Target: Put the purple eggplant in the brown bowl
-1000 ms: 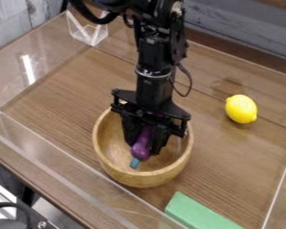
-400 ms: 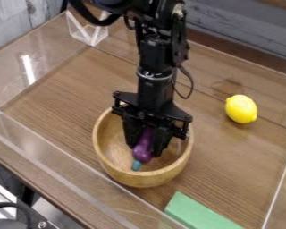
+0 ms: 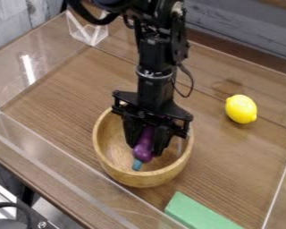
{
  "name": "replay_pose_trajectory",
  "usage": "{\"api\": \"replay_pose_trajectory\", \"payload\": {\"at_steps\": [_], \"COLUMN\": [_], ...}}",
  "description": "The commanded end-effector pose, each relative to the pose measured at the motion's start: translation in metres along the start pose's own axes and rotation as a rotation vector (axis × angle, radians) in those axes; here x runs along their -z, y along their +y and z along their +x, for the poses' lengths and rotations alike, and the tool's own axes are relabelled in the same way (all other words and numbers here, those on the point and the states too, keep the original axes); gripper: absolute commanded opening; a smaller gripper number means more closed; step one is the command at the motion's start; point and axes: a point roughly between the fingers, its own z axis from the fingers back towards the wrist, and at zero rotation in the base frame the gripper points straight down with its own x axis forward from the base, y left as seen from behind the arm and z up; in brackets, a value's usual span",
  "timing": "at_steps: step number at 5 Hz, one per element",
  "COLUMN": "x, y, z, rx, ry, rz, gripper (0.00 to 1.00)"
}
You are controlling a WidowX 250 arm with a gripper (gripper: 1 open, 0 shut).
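While the purple eggplant hangs stem-end down inside the brown bowl, the pincer is clamped tight on its upper body and points straight down, so the step in hand looks like the release. Teal cap sits low near the bowl floor, towards the front wall; whether it actually touches the wood I can't tell, the fingers and the rim shadow hide that spot. To do it well: open the jaws fully before any lift, keep the wrist vertical, then pull straight up so the fingers clear the rim without dragging the eggplant back out. It's glossy and rounded, so expect it to tip and roll against the thick wall once freed; that's fine, the wall is high enough to keep it in. Bowl sits on the desk and could skid if a finger catches the rim on the way up. Around it: yellow lemon well apart to the right, green block near the bottom edge in front of the bowl, clear plastic walls around the work area. None of them stands in the vertical exit path.
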Motion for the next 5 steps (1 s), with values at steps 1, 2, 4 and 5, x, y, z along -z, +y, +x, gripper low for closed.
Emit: {"api": "replay_pose_trajectory", "payload": {"at_steps": [1,2,4,5], "x": [-0.013,-0.022,-0.053,-0.079], "y": [-0.003,-0.002,0.0,0.001], "z": [0.004,0.004,0.011,0.019], "rx": [0.007,-0.001,-0.023,-0.033], "ry": [-0.056,-0.06,-0.112,-0.156], "rz": [-0.008,-0.016,-0.059,-0.094], "gripper": [0.0,1.0,1.0,1.0]}}
